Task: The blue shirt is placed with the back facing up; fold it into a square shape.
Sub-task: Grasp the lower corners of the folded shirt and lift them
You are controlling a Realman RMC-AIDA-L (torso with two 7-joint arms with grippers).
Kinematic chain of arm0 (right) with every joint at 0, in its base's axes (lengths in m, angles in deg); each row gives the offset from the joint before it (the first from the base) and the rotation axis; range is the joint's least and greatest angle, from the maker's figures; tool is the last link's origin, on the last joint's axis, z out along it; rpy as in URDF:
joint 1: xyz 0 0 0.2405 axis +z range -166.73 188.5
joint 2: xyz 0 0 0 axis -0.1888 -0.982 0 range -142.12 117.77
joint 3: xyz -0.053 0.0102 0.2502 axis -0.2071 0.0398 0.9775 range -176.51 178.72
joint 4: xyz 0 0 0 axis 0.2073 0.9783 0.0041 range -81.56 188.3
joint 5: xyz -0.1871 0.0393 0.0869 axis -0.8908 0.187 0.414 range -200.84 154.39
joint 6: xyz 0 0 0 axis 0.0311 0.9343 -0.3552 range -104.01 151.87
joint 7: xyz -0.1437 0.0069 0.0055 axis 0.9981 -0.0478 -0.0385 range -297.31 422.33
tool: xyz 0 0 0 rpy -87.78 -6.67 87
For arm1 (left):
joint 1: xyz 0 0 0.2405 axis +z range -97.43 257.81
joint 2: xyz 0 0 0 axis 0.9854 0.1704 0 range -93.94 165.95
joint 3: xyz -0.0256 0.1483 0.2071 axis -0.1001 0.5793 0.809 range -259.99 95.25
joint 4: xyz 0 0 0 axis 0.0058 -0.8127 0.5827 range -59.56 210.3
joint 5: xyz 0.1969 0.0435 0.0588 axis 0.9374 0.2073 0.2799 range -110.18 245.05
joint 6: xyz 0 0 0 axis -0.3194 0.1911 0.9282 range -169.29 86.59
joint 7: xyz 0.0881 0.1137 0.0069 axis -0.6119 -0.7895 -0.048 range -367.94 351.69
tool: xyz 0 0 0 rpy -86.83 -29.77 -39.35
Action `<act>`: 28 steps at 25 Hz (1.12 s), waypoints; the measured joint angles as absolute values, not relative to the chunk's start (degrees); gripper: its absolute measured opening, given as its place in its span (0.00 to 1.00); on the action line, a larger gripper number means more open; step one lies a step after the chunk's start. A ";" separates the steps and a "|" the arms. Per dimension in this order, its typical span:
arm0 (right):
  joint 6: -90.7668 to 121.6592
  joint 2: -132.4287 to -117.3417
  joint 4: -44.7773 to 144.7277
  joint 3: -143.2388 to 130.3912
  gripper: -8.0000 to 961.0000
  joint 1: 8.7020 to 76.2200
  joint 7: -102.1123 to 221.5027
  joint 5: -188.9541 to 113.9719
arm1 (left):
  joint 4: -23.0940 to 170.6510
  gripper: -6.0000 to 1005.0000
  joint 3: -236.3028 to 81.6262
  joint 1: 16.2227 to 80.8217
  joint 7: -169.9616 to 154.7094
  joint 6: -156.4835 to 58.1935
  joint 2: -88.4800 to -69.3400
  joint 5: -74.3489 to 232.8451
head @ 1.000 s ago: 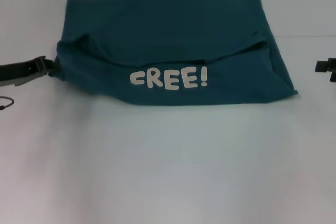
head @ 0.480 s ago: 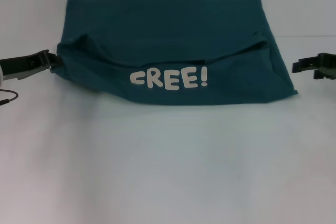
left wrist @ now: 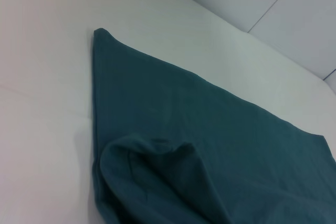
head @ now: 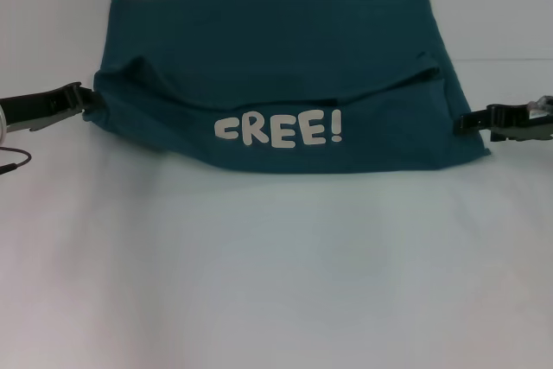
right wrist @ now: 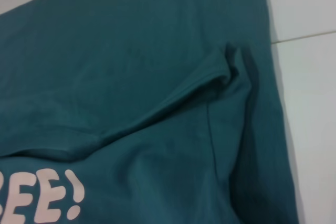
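The blue shirt (head: 276,66) is lying half-folded on the tabletop (head: 276,265), long axis running side to side between my arms. My left gripper (head: 82,101) is touching its left edge, my right gripper (head: 462,121) its right edge; the left jaws are clenched on the shirt; whether the right pair is clenched, I cannot tell.

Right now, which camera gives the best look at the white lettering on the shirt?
The head view: the whole word "CREE!" reads clearly on the folded-over flap of the blue shirt. The right wrist view catches only the last letters and the exclamation mark. The left wrist view shows plain fabric, no lettering.
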State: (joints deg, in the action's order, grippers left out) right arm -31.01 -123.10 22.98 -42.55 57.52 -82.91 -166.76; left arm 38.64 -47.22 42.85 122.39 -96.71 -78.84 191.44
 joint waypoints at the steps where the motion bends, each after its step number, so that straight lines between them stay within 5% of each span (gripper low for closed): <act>1: -30.23 -123.42 22.98 -43.01 0.79 57.53 -82.79 -166.76 | 38.63 0.03 -47.22 42.82 122.39 -96.72 -78.84 191.42; 8: -26.54 -124.93 23.20 -47.40 0.74 57.62 -83.05 -166.81 | 38.71 0.04 -47.21 42.81 122.43 -96.72 -78.94 191.43; 16: -26.28 -124.67 25.13 -48.59 0.67 58.22 -83.69 -167.04 | 38.72 0.03 -47.21 42.82 122.48 -96.72 -78.95 191.22; 22: -26.49 -124.55 24.86 -48.76 0.41 58.22 -83.86 -168.28 | 38.72 0.04 -47.21 42.66 122.35 -96.72 -78.95 191.04; 28: -26.49 -124.43 24.66 -48.45 0.28 58.20 -83.86 -168.33 | 38.72 0.04 -47.21 42.59 122.56 -96.63 -78.96 191.03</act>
State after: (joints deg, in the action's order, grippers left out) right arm -26.49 -124.43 24.66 -48.45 58.20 -83.86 -168.33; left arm 38.72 -47.21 42.59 122.56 -96.63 -78.96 191.03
